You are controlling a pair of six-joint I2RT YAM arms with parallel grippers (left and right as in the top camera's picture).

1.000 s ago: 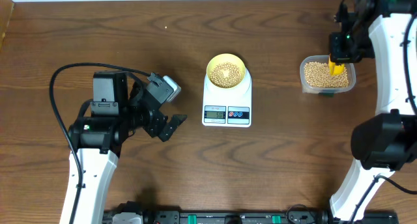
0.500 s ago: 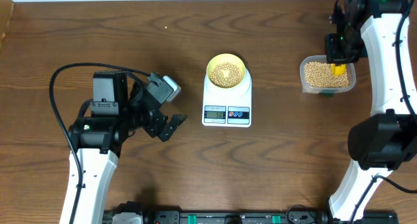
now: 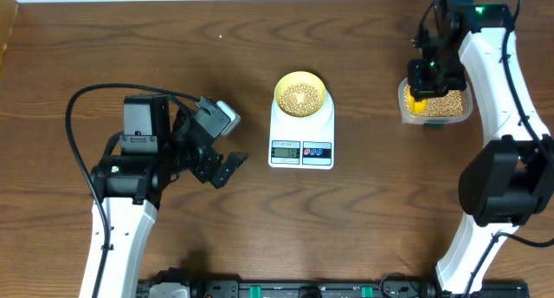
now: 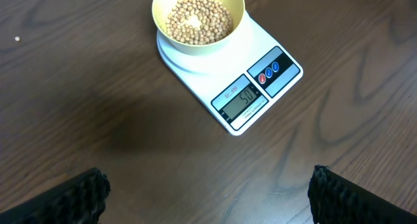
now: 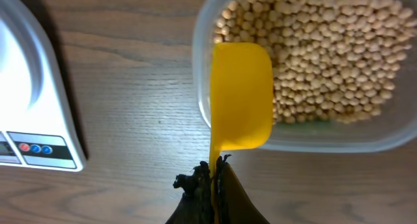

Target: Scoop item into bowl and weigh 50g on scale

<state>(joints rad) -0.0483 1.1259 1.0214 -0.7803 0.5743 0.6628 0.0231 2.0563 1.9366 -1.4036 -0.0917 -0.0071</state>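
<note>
The pale-yellow bowl [image 3: 300, 95] [image 4: 197, 20] holds tan beans [image 4: 199, 19] and stands on the white scale [image 3: 301, 142] [image 4: 273, 82], whose display is lit. More beans [image 3: 441, 103] [image 5: 326, 55] fill a clear tub [image 3: 403, 97] [image 5: 365, 140] at the right. My right gripper [image 3: 424, 81] [image 5: 213, 175] is shut on the handle of a bright-yellow scoop [image 3: 418, 106] [image 5: 241, 97], which hangs over the tub's left end. My left gripper [image 3: 227, 166] [image 4: 207, 191] stands open over bare table, left of the scale, with nothing between its fingers [image 4: 75, 196].
The scale's edge [image 5: 39, 100] lies left of the tub in the right wrist view. A black cable [image 3: 95, 94] loops over the table by the left arm. A single bean [image 4: 17, 38] lies loose on the wood far left of the bowl.
My right gripper has moved left with the scoop, from the tub's right part to its left end. The left arm, bowl and scale have not moved.
</note>
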